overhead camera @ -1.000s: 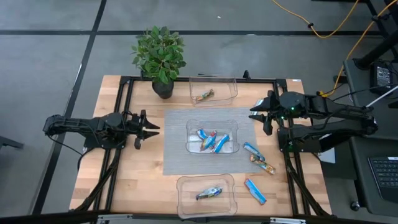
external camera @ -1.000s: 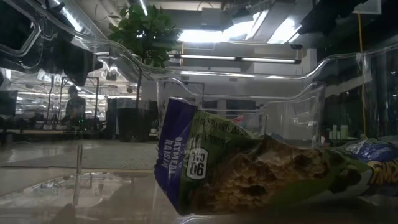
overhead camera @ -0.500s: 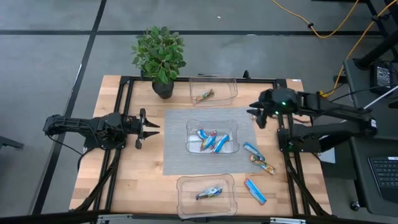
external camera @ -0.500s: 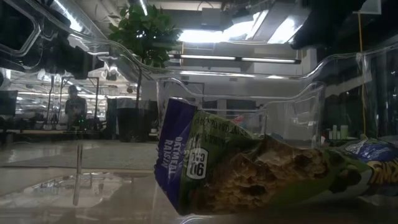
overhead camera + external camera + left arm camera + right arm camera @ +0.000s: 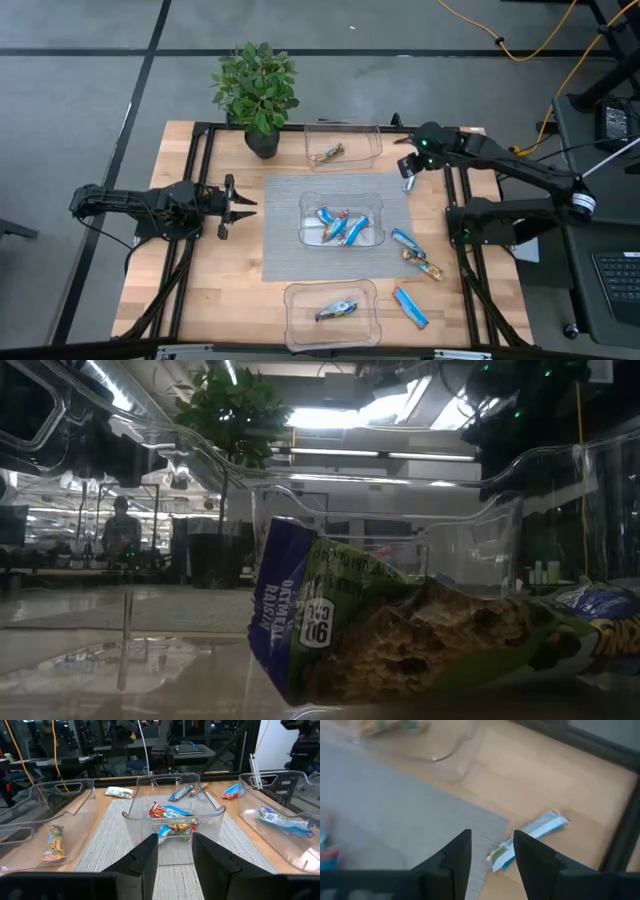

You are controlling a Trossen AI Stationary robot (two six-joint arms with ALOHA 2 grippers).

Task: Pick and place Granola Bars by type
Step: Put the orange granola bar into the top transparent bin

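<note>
Hovering over a silvery granola bar [image 5: 527, 841] lying half on the grey mat [image 5: 285, 215] near the worktop's [image 5: 190, 290] far right corner, the right gripper [image 5: 492, 854] is holding its jaws part open. Clipping the mat edge risks pinching fabric instead. The left gripper [image 5: 174, 851] is waiting, jaws parted.

The pale wooden slatted table [image 5: 200, 270] is edged by a black metal frame [image 5: 205, 135] and covered at its centre by a grey woven mat [image 5: 285, 215]. Bright blue shiny wrappers with touches of red are seen on the granola bars [image 5: 342, 227] inside the clear plastic middle bin [image 5: 303, 205]. A brown-orange wrapped bar [image 5: 327, 153] is shown in the clear far bin [image 5: 375, 140], and a silvery light blue-green one [image 5: 337, 310] in the clear near bin [image 5: 290, 320]. A green leafy plant [image 5: 256, 88] is set in a black pot [image 5: 262, 143]. Both claws, left [image 5: 243, 205] and right [image 5: 406, 172], are dark black.
</note>
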